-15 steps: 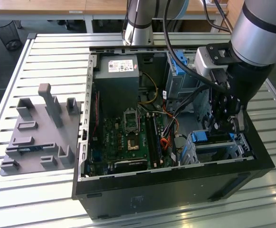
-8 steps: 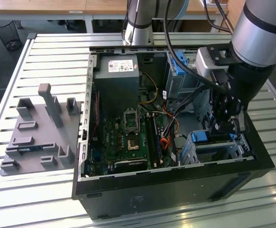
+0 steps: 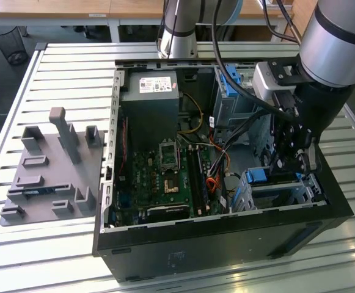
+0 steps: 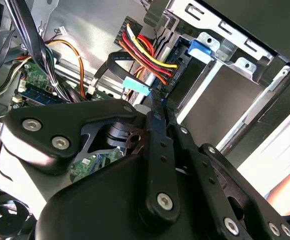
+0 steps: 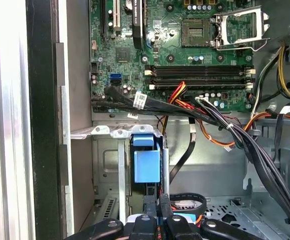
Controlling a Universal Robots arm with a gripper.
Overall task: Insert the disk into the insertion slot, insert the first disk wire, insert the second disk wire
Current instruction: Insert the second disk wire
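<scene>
Down inside the open computer case (image 3: 226, 244) on the slatted worktop (image 3: 55, 67), at the end of the arm (image 3: 336, 43): fingers (image 4: 159, 130) drawn tightly together at the tips, no gap between them in both wric views. Cannot tell whether anything thin is pinched there.

Just beyond the fingertips, the disk (image 5: 147, 167), seated on edge in the insertion slot (image 5: 105, 165), blue carrier end facing the fingers (image 5: 163, 207). In the exterior view, the same blue carrier (image 3: 259, 175) showing just beside the fingers, inside the low grey cage (image 3: 250, 195) in the case corner.

Touching or nearly touching the fingertips in the second wrist view: a small teal tab (image 4: 136, 86). Right above it, a black connector (image 4: 170, 75) with a bundle of red, yellow and orange wires (image 4: 147, 55), lying against the end of the disk; seated fully or not, cannot tell. A flat black cable (image 4: 116, 59) curving away beside that bundle.

Farther from the fingers, the green motherboard (image 3: 165, 171) with its empty processor socket (image 5: 239, 27). Well apart from the fingers, at the far end of the case, the grey power supply (image 3: 150, 104) and a taller cage with a blue bracket (image 3: 229, 82). Outside the case, far off toward the exterior view's left, a grey moulded fixture (image 3: 49, 171) on the worktop.
</scene>
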